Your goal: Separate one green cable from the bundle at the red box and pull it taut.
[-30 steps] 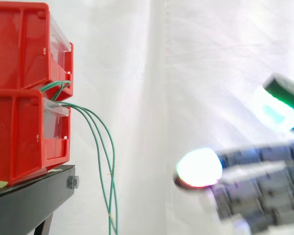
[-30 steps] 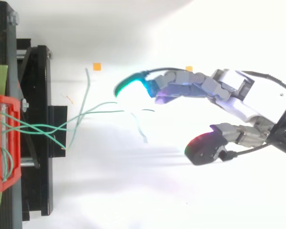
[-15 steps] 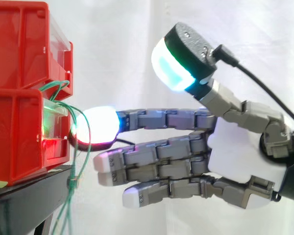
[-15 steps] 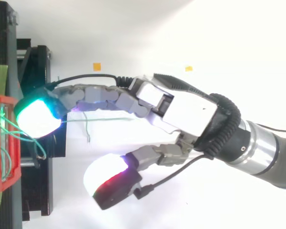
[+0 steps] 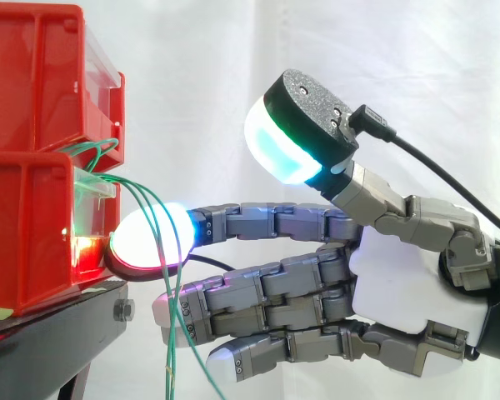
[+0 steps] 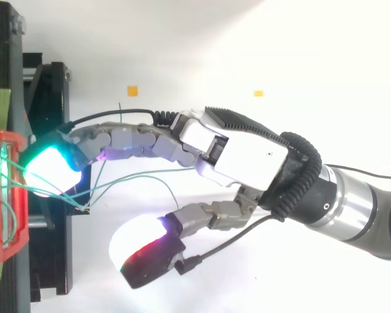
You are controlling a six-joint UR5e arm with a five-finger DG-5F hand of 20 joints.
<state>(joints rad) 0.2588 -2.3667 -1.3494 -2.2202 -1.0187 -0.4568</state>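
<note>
Your hand (image 5: 400, 283) is spread open, gripping nothing; green cables (image 6: 143, 175) drop steeply from the red box (image 5: 33, 225) straight across its level leading fingertip (image 5: 127, 243), thumb (image 5: 292, 125) well clear above.

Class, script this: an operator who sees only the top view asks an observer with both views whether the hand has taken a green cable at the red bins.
Operator: Is the hand pinching a cable?
Observer: No. From the side, the hand holds its thumb high above the straight fingers, with nothing between them.
Operator: Where do the green cables leave the bins?
Observer: The green cables come out at the top of the lower red bin, just under the upper red bin, and hang down across the topmost fingertip.
</note>
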